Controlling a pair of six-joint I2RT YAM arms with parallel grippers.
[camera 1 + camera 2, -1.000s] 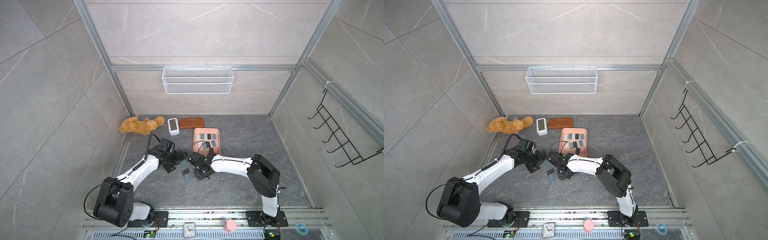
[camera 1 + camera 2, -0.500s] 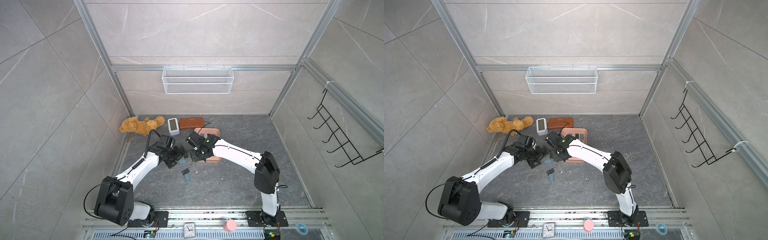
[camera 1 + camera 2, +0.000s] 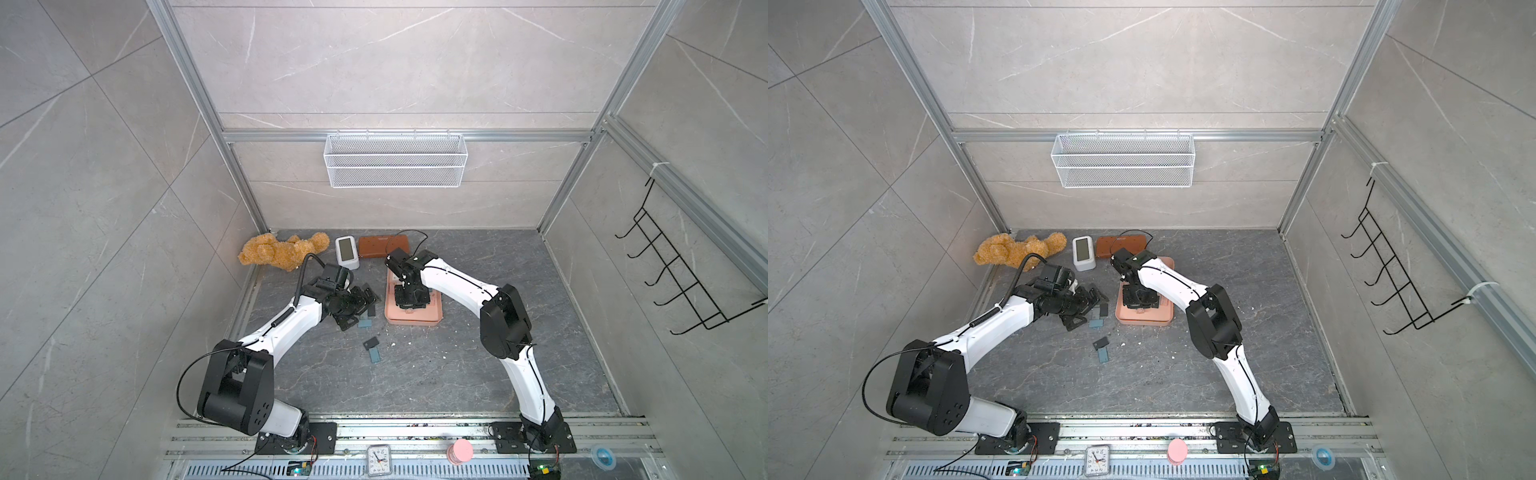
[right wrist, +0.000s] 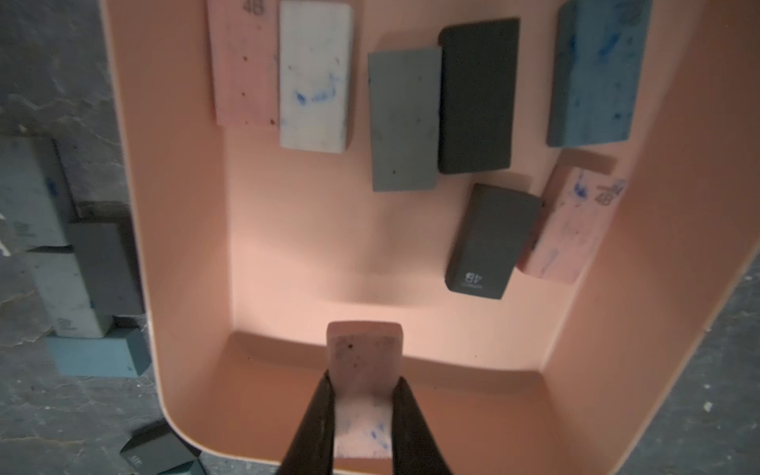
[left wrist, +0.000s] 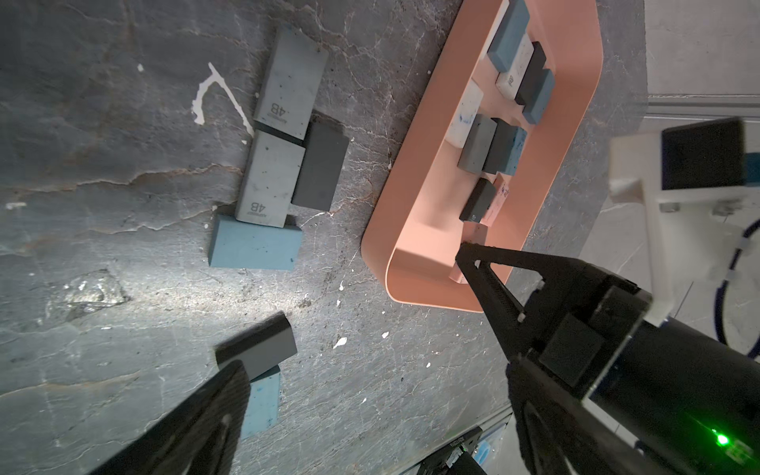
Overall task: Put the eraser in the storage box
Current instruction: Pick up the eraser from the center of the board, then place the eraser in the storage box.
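Observation:
The storage box is a salmon-pink tray on the dark floor, seen in both top views, and several erasers lie in it. My right gripper is shut on a pink eraser with blue ink marks. It holds the eraser end-out inside the box, close to one end wall. In a top view the right gripper points down into the box. My left gripper is open and empty, low over the floor beside the box. A loose dark eraser lies by one of its fingers.
Loose grey, dark and blue erasers lie on the floor left of the box. A teddy bear, a white device and a brown case line the back wall. A wire basket hangs above.
The right arm has swung from the floor in front of the box to over it, carrying the pink eraser, and now points down into it. The left gripper has shifted slightly and stays open.

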